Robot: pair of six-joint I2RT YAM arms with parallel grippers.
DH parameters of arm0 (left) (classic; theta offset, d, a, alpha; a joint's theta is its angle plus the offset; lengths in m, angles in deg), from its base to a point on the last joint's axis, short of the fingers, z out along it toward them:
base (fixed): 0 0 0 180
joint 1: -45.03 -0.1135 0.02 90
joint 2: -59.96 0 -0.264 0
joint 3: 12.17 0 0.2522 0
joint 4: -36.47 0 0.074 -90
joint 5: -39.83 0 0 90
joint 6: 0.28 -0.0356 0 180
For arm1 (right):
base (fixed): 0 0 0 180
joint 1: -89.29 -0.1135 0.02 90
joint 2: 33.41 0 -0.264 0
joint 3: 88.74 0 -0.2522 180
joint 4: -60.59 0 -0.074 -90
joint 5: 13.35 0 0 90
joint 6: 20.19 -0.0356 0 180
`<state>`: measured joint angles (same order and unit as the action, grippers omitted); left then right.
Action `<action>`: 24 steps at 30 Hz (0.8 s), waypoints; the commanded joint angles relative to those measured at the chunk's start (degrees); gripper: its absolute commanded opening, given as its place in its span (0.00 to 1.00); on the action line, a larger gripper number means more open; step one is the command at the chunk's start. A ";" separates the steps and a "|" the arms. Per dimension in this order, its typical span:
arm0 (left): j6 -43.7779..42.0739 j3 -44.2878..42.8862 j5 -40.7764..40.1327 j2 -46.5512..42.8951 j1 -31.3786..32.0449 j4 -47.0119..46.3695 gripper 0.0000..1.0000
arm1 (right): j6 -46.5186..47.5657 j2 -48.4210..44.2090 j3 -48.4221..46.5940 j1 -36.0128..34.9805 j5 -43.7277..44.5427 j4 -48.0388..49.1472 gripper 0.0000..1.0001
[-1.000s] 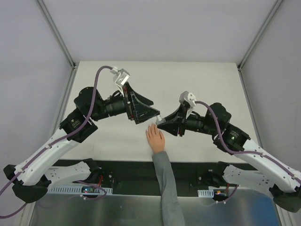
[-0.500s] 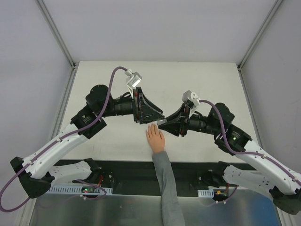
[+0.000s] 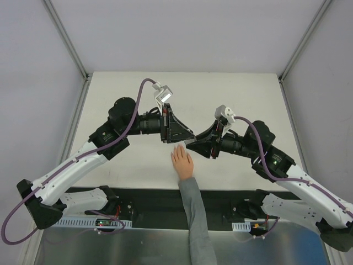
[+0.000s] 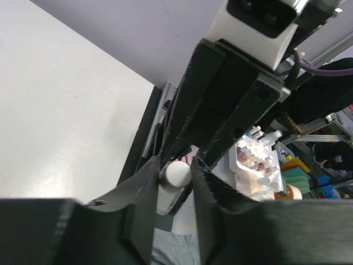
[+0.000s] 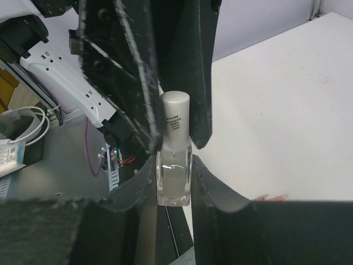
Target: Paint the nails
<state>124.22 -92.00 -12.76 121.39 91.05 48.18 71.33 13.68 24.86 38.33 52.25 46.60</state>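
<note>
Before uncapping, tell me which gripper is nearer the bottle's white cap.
Left. The left gripper has its fingers either side of the cap; the right gripper holds the bottle lower, by its glass body.

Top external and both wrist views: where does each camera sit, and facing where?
Top external: overhead behind the bases, looking down; left arm, right arm, pale peach-pink hand with grey sleeve.
Left wrist: looks along the left hand at a white cylindrical cap.
Right wrist: looks along the right hand gripping a small clear bottle.
Both wrist views share that cap.
</note>
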 commanded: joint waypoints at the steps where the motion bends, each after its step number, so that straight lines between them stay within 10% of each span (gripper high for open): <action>1: -1.37 -2.40 -0.05 0.27 -0.32 0.54 0.18 | 0.68 -0.42 -1.23 0.16 2.33 3.04 0.00; 3: -1.54 -2.75 -2.84 0.36 -0.32 1.68 0.00 | 1.73 -0.25 -1.76 -0.89 4.79 1.47 0.00; 6: -0.23 -2.84 -13.26 0.10 0.29 5.81 0.00 | 7.43 0.89 -4.13 -10.76 24.94 -3.28 0.01; 9: 0.83 -3.37 -27.59 -0.43 3.10 10.30 0.00 | 18.55 6.59 -6.85 -27.10 76.25 -0.14 0.00; 11: 1.71 -3.37 -31.85 -0.61 3.99 11.01 0.00 | 23.25 12.39 -9.05 -30.41 84.15 5.30 0.00; 20: 1.10 -4.60 -32.76 -2.28 4.34 12.24 0.01 | 21.78 11.19 -8.09 -27.97 55.10 3.92 0.00; 24: -0.22 -5.13 -24.77 -2.36 2.85 12.06 0.41 | 17.03 8.38 -7.39 -22.45 40.71 0.50 0.00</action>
<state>124.20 -94.84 -42.77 119.62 95.16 61.10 91.28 25.90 18.13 12.52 110.96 46.10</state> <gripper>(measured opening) 0.237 0.267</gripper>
